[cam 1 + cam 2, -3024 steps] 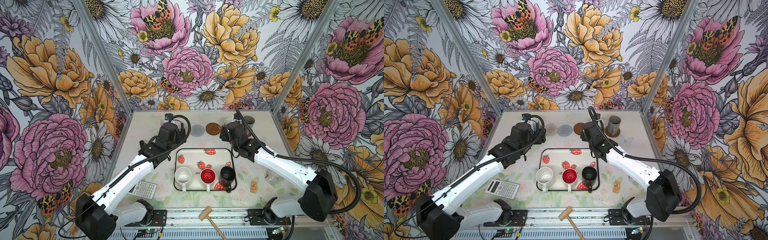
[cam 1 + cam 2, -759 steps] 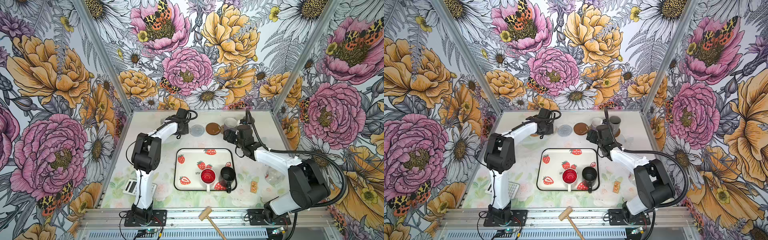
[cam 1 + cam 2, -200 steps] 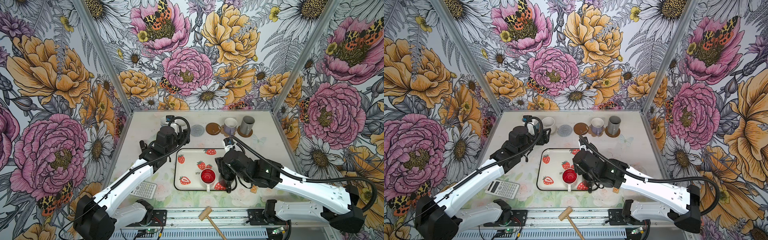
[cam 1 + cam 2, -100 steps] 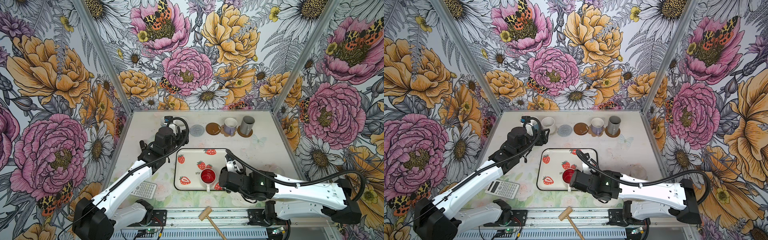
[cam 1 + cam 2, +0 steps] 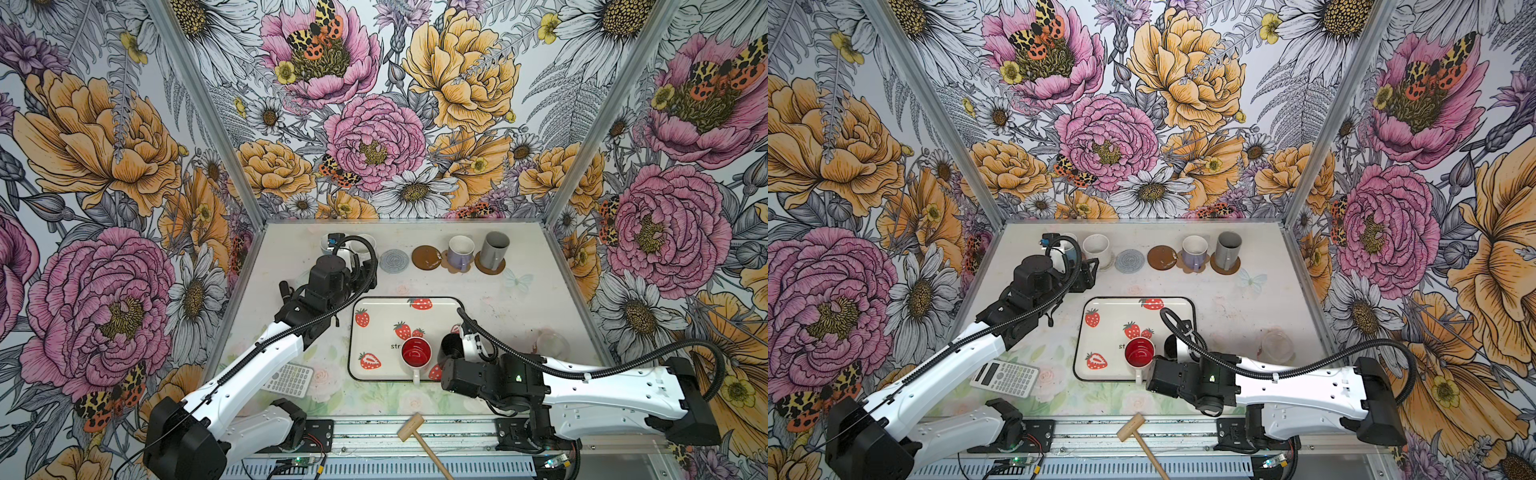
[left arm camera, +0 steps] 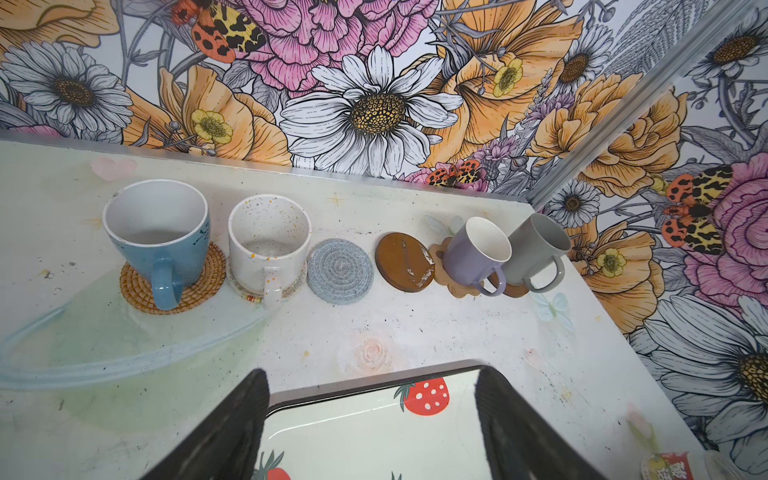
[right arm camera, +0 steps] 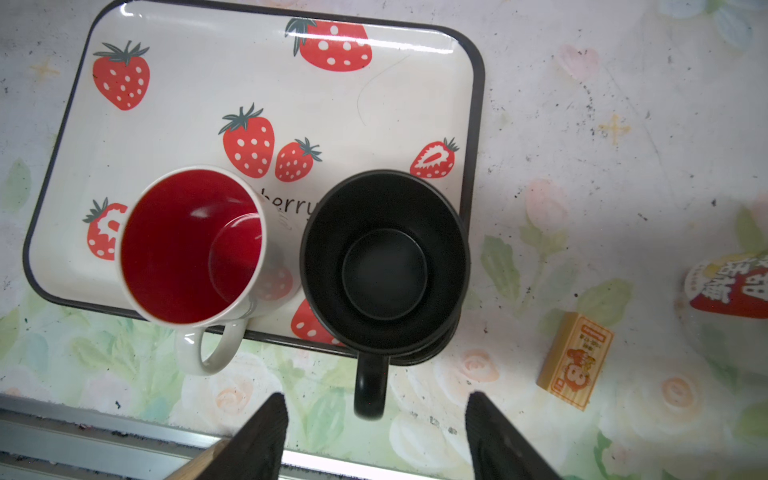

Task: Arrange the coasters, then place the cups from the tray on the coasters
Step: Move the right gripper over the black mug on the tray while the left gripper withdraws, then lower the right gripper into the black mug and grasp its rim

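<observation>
The strawberry tray (image 5: 376,332) holds a white cup with a red inside (image 7: 191,245) and a black cup (image 7: 384,266) at its front edge. My right gripper (image 7: 374,400) is open, and the tip of the black cup's handle (image 7: 370,374) lies between its fingertips. My left gripper (image 6: 372,374) hangs open and empty over the tray's far edge. In the back row, the light blue cup (image 6: 160,232) stands on a tan coaster (image 6: 199,286) and the white cup (image 6: 268,245) on a beige one. The grey-blue coaster (image 6: 340,270) and a brown disc (image 6: 405,262) are bare. The lavender cup (image 6: 478,253) and the grey cup (image 6: 536,245) stand on coasters.
A grey calculator (image 5: 289,379) lies left of the tray. A wooden mallet (image 5: 415,428) rests on the front rail. A small wooden block (image 7: 575,357) and a clear lidded container (image 5: 550,343) sit right of the tray. Flowered walls close three sides.
My right arm has dropped low and pulled back toward the front edge, bringing its open fingers to the black cup's handle. The left arm has barely moved.
</observation>
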